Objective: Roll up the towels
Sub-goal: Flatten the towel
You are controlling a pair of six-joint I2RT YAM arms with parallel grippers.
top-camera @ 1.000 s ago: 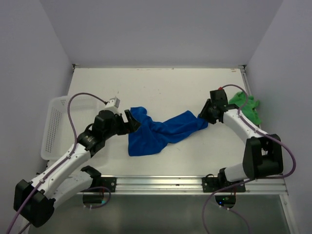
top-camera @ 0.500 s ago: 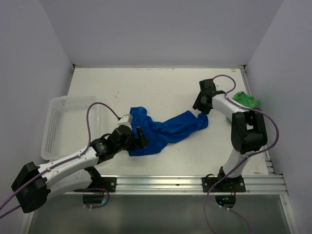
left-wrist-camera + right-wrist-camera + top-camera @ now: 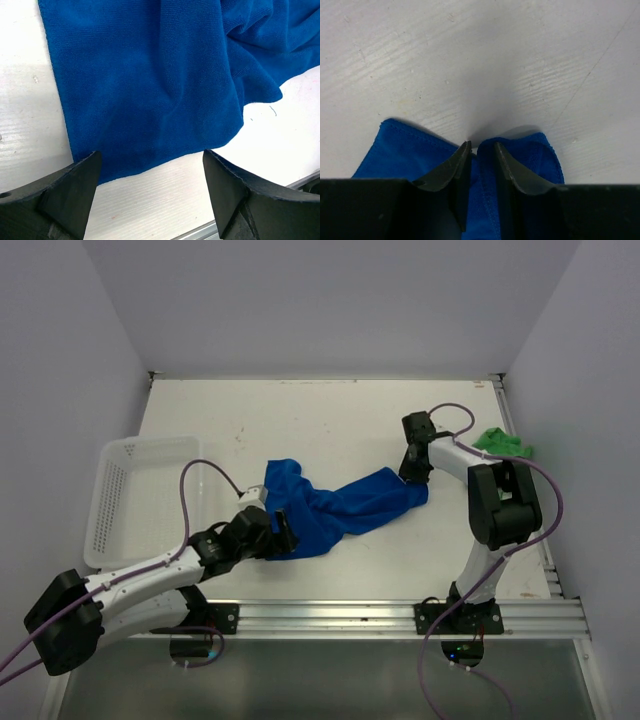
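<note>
The blue towel (image 3: 340,505) lies crumpled across the middle of the table, its wider part to the left. My left gripper (image 3: 283,530) sits low at its near left edge, jaws open wide; in the left wrist view the blue towel (image 3: 150,75) has its hem just beyond the left gripper (image 3: 151,156), with bare table between the fingers. My right gripper (image 3: 412,472) is at the towel's right end. In the right wrist view the right gripper (image 3: 482,146) is closing on a fold of the blue towel (image 3: 400,150). The green towel (image 3: 503,445) lies bunched at the right wall.
A white mesh basket (image 3: 120,455) stands at the left edge of the table. A metal rail (image 3: 330,615) runs along the near edge, just behind the left gripper. The right arm's link (image 3: 495,500) stands between the two towels.
My left gripper has come down and nearer, from the towel's upper left to its near hem. My right gripper shifted slightly back and its jaws narrowed onto the towel's end.
</note>
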